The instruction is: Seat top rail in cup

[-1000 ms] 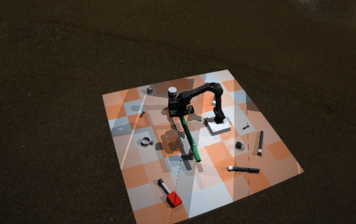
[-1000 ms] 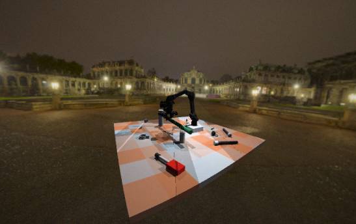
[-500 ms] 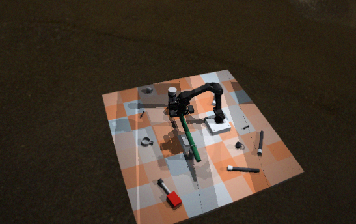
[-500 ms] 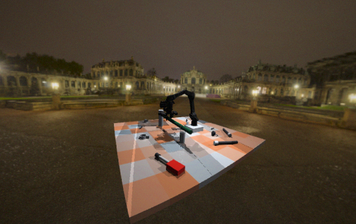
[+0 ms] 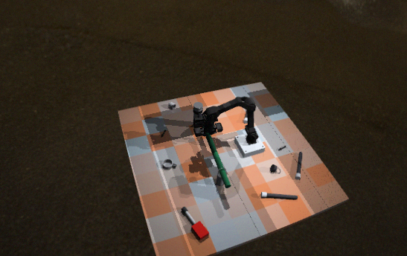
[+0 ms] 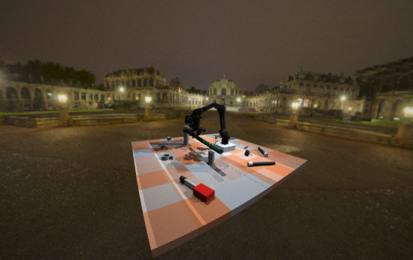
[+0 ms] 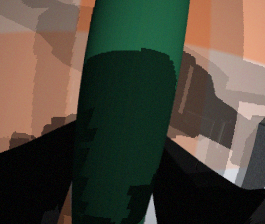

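The green rail (image 5: 218,158) (image 6: 207,143) (image 7: 133,27) slopes above the mat, its near end over the short grey post (image 5: 219,180) (image 6: 211,158). The loop cap is too small to make out clearly. My gripper (image 5: 207,135) (image 6: 194,134) (image 7: 118,132) is shut on the rail near its far end, a finger on each side in the wrist view. The big grey post (image 5: 198,108) (image 6: 186,140) stands right beside the gripper at the far end. The arm hides the rail's cut end, the end cup and the brace band, so whether they meet cannot be seen.
A red-headed mallet (image 5: 200,231) (image 6: 204,193) lies at the front. Two dark rods with white ends (image 5: 281,196) (image 6: 263,163) lie on the right. A grey ring clamp (image 5: 174,166) lies on the left, a small black clamp (image 5: 273,168) (image 6: 247,153) right of the white arm base (image 5: 251,149).
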{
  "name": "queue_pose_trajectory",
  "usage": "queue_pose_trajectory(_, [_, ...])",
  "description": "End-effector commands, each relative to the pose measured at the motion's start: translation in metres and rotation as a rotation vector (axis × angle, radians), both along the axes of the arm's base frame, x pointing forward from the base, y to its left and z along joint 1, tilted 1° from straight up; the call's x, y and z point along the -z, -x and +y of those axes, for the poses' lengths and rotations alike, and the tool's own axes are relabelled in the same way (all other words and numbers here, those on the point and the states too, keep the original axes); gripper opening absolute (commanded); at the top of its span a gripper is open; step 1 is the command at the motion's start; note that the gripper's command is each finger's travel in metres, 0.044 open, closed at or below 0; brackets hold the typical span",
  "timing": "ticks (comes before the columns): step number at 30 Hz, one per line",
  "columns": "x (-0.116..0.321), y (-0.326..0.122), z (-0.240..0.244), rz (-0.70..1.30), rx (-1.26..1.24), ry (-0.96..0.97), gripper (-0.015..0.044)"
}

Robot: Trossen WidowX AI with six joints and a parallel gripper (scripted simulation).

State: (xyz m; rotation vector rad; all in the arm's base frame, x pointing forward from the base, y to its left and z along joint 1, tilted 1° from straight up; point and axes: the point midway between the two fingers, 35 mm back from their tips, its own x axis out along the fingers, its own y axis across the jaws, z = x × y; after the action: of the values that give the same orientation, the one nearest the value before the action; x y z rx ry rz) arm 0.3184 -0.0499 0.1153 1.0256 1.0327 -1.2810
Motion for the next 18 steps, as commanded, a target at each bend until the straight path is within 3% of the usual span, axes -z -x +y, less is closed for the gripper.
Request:
queue_pose_trajectory(1, [-0.0070,0.0013,-0.0119,-0.004,0.011,0.028,0.0000])
queue_pose_trajectory(18, [-0.0095,-0.0010,-0.0199,-0.004,0.011,0.029,0.0000])
